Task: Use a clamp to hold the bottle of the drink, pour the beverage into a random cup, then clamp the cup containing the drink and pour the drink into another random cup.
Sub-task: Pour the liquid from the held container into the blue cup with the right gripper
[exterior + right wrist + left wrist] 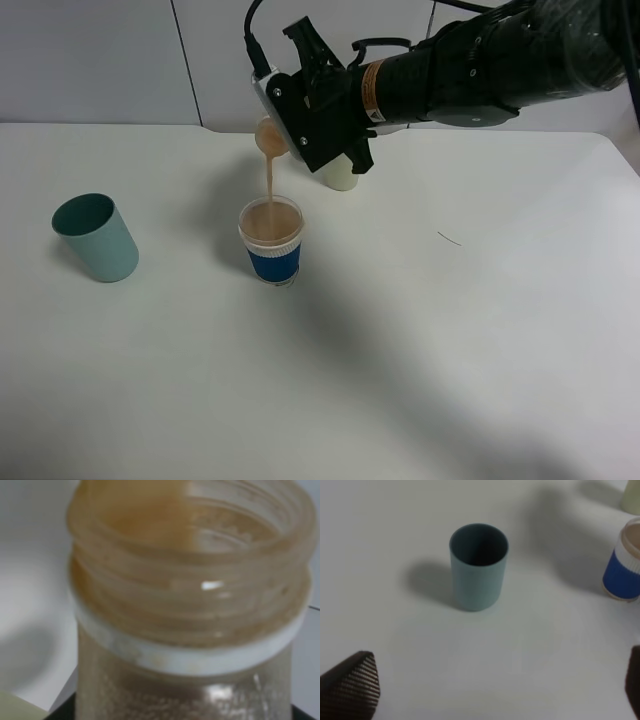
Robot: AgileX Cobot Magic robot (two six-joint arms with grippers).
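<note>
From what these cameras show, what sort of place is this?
Probably a robotics lab test bench, not a kitchen: a white table with plain grey wall panels behind, and a black robot arm pouring a brown drink from a clear plastic bottle into a blue-sleeved paper cup.

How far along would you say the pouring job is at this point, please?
Done: the right gripper holds the bottle, tilted. In hand: drink streams into the blue cup. Left: clamping that cup and pouring it into another, such as the empty teal cup.
</note>
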